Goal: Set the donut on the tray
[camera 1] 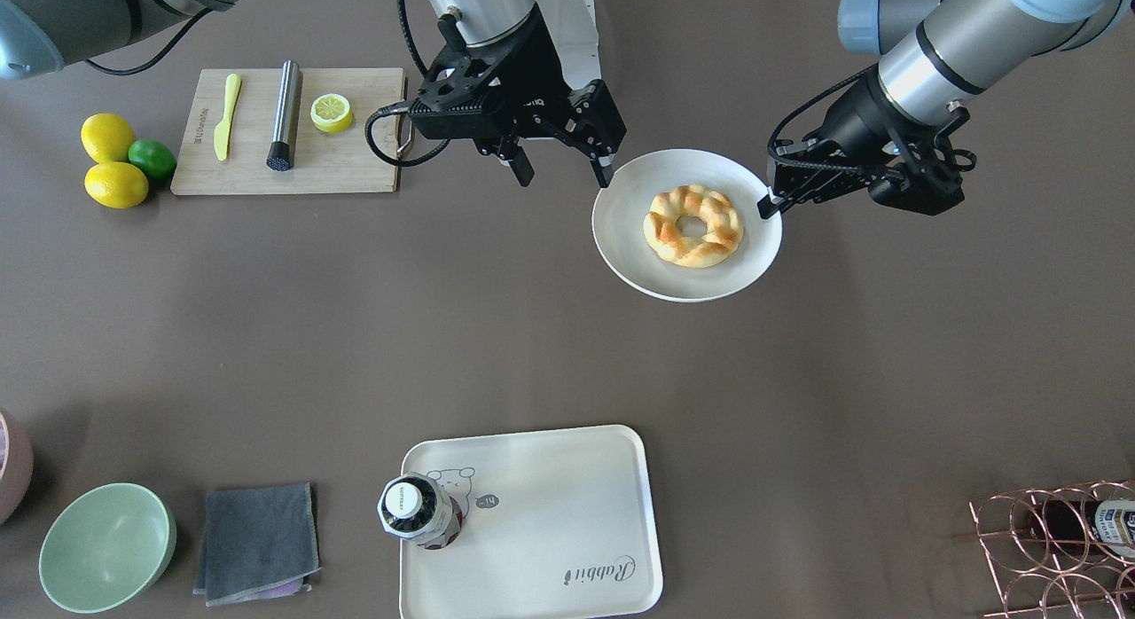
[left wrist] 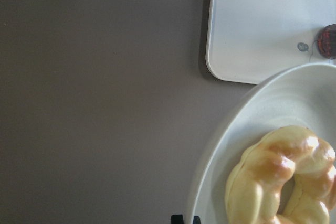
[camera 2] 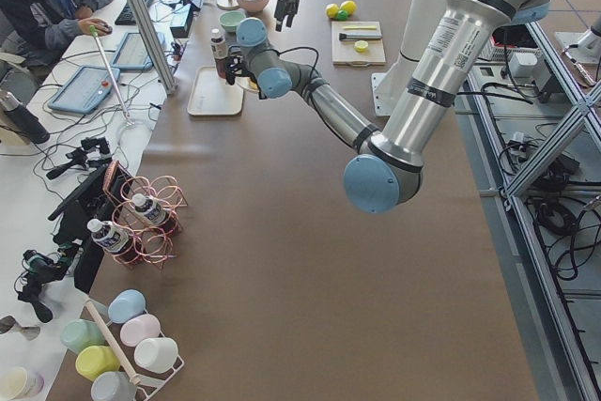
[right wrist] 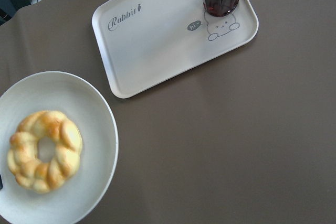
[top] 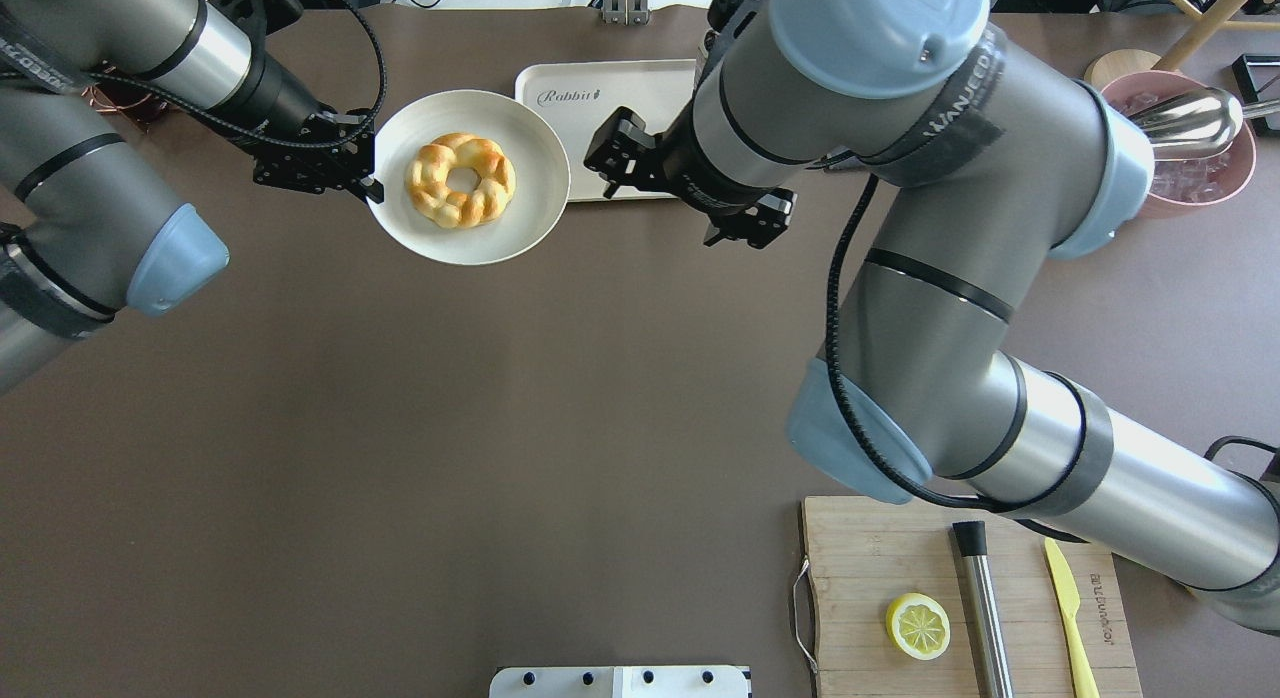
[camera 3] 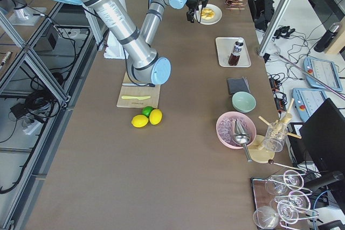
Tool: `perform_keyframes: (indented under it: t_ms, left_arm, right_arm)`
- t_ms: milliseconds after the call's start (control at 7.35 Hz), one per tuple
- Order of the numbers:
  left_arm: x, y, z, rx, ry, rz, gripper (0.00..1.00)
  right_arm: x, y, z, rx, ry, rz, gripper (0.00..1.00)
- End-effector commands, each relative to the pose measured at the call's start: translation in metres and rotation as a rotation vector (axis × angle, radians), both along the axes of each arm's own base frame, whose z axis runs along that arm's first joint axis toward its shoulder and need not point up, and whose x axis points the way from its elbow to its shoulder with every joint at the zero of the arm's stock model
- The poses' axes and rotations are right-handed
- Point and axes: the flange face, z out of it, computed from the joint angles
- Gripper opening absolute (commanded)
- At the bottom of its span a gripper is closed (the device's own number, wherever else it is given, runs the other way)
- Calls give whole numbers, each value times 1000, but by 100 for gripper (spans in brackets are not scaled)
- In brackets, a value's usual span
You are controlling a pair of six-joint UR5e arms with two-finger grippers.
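While the donut point(camera 1: 693, 226) lies on the round plate point(camera 1: 621, 238), whose rim the left gripper point(camera 1: 768, 204) pinches, the tray point(camera 1: 550, 513) sits well apart on the surface, carrying only a bottle point(camera 1: 413, 511). Right gripper point(camera 1: 564, 165) spread wide, empty, just beside the plate. Judged early: the donut's transfer to the tray is not yet done.

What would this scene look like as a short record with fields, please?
donut: lying on the round plate, not on the tray
left gripper: shut on the plate's rim
right gripper: open, empty, beside the plate
tray contents: a dark bottle standing upright on the bear-print corner
task state: donut not yet placed
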Motion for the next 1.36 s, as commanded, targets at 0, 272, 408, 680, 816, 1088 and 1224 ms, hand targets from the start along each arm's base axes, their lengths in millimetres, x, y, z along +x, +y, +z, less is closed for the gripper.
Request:
perform_keyframes:
  t_ms: [0,272,408,680,816,1088,1224]
  left_arm:
    - [42,-70,-1,-156,-47,-55,0]
    - [73,-123,22,-196,-35,-183,0]
    - [87,-138,20,-231,-28,-219,0]
    - [137,-145,20,-247,-24,-277,0]
    - [169,-133,22,-273,-30,-337,0]
    - [191,-128,12,-308,5,-384,0]
    - [200,-125,8,-316,17,-404,0]
  right_arm:
    - [57,-3,74,60,90,-42,100]
    - [83,-13,106,83,135,-62,100]
    - [85,-14,114,89,148,-71,100]
    - [100,-23,129,101,179,-66,100]
    - [103,-25,137,101,192,-67,100]
    - [110,-27,154,108,218,-80,100]
    - [119,-27,172,129,249,-102,100]
